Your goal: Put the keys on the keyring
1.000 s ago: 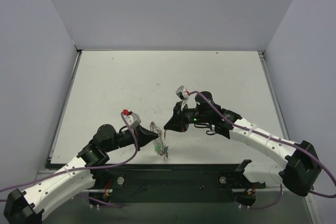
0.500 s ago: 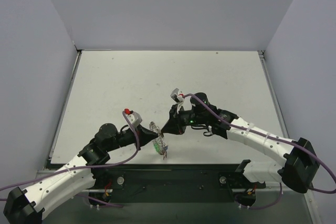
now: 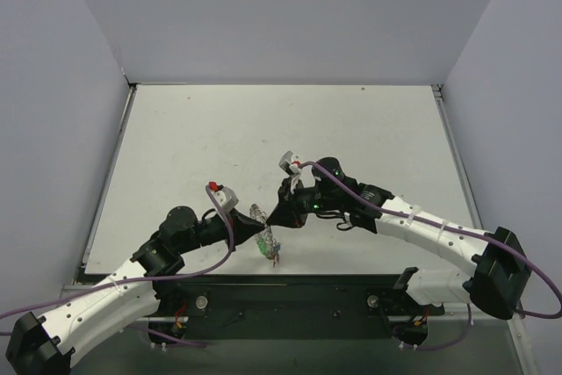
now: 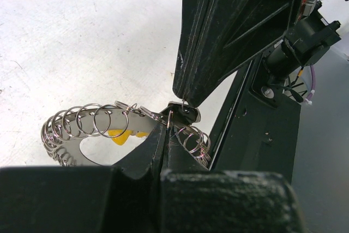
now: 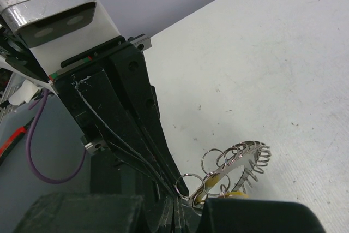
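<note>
White table (image 3: 263, 129), grey walls (image 3: 281, 15). L gripper (image 3: 253, 228) clamps keyring (image 4: 57, 135) over near edge, centre. R gripper (image 3: 277, 215) jaws together at rim, held item unclear. Hold ring steady; feed keys (image 3: 265, 250) w/ small moves.

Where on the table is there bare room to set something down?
Bare: the far half of the table up to the back wall, and the strip along the left wall. Crowded: near-edge centre, where the left pincer and right pincer meet at the keyring, keys dangling.

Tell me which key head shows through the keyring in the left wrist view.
The yellow key; the green key shows only in the top view.
</note>
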Robot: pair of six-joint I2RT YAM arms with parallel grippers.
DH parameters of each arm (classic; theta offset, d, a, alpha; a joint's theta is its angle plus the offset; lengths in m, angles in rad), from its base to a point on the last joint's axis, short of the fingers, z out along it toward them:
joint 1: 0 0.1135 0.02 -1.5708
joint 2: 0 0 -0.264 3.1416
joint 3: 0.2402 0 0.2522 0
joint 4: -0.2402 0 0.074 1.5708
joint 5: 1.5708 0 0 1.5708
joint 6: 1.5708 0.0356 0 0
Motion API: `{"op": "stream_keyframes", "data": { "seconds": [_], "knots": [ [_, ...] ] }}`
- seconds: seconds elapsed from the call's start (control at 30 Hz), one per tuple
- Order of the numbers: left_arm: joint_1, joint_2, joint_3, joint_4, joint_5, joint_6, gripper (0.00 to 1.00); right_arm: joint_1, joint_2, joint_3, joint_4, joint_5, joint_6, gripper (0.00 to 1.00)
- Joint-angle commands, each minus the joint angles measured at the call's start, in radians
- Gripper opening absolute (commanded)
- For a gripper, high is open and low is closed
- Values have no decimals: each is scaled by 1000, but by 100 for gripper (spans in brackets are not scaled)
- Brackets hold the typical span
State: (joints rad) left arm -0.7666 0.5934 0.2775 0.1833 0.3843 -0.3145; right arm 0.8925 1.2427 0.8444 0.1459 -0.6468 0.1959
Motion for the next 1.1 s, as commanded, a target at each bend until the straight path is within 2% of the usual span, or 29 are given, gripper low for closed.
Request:
{"op": "stream_keyframes", "data": {
  "seconds": [0.0,1.07],
  "knots": [
    [-3,-1,61,71,2,-14,0,13,14,47,23,9,-29,0],
    [-2,-27,54,130,80,-67,0,36,1,-8,50,210,-50,0]
  ]
}}
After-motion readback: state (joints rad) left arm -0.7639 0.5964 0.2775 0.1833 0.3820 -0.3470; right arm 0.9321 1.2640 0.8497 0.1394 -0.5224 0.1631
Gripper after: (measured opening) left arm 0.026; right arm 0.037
